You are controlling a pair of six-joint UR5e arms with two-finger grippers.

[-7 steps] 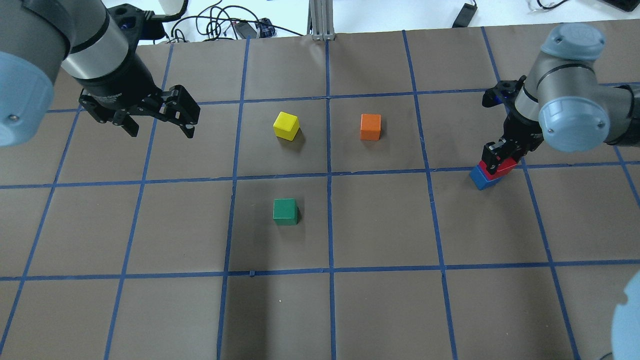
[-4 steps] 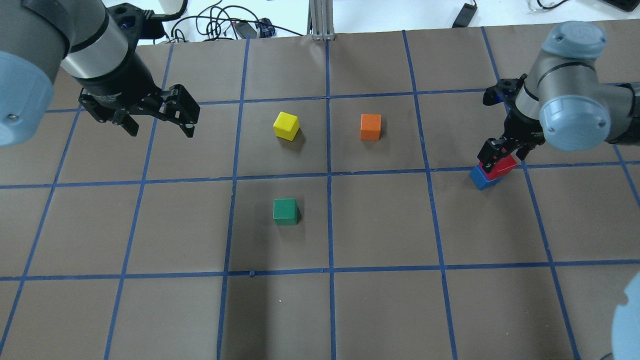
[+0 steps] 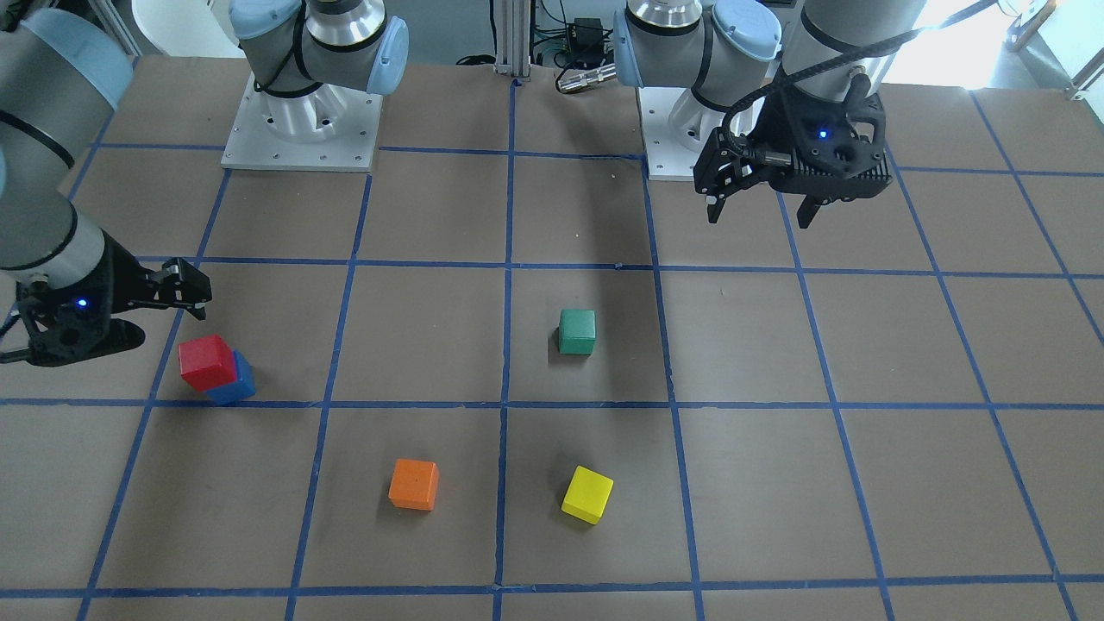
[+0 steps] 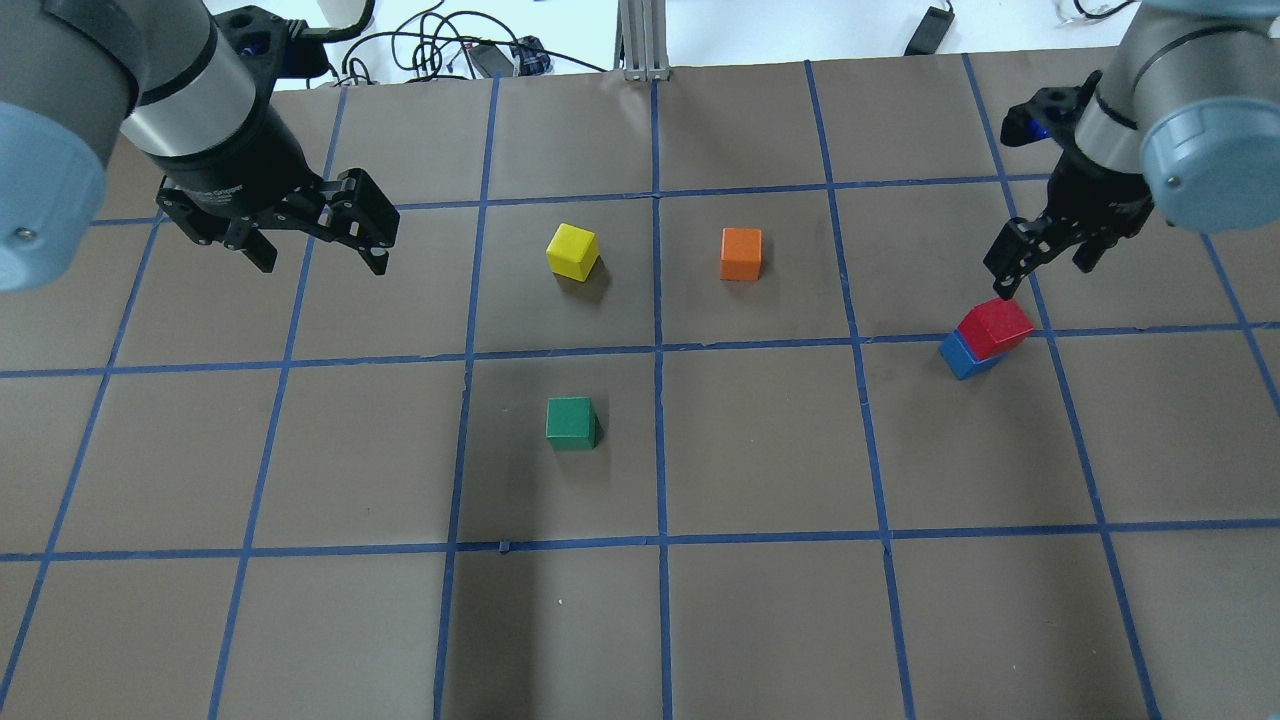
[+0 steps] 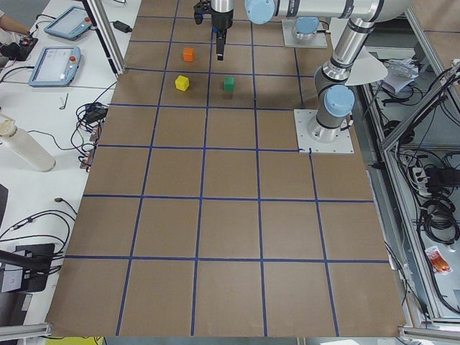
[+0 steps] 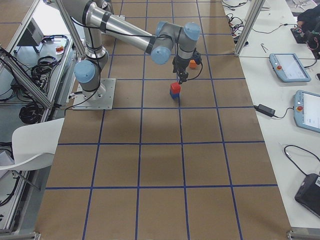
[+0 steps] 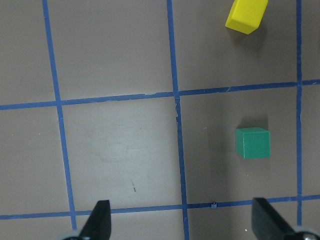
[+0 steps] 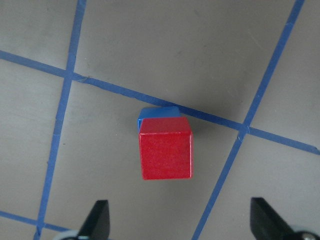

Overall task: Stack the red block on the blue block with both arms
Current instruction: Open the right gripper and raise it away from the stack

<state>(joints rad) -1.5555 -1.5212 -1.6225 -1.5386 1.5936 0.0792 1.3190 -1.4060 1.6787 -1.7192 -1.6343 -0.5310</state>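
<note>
The red block (image 4: 993, 325) sits on top of the blue block (image 4: 960, 355) at the right of the table, slightly offset. The stack also shows in the front view, red (image 3: 205, 360) on blue (image 3: 235, 384), and in the right wrist view, red (image 8: 165, 155) over blue (image 8: 159, 112). My right gripper (image 4: 1045, 265) is open and empty, raised above and just behind the stack, touching neither block. My left gripper (image 4: 322, 262) is open and empty, hovering over the left of the table, far from the stack.
A yellow cube (image 4: 572, 251), an orange cube (image 4: 741, 253) and a green cube (image 4: 570, 423) lie apart near the table's middle. The brown table (image 4: 760, 600) carries a blue tape grid. Cables and a metal post (image 4: 640, 40) stand at the far edge.
My right gripper has opened, let go of the red block and lifted up and away from the stack. The red block stays on the blue one. The left arm has not moved.
</note>
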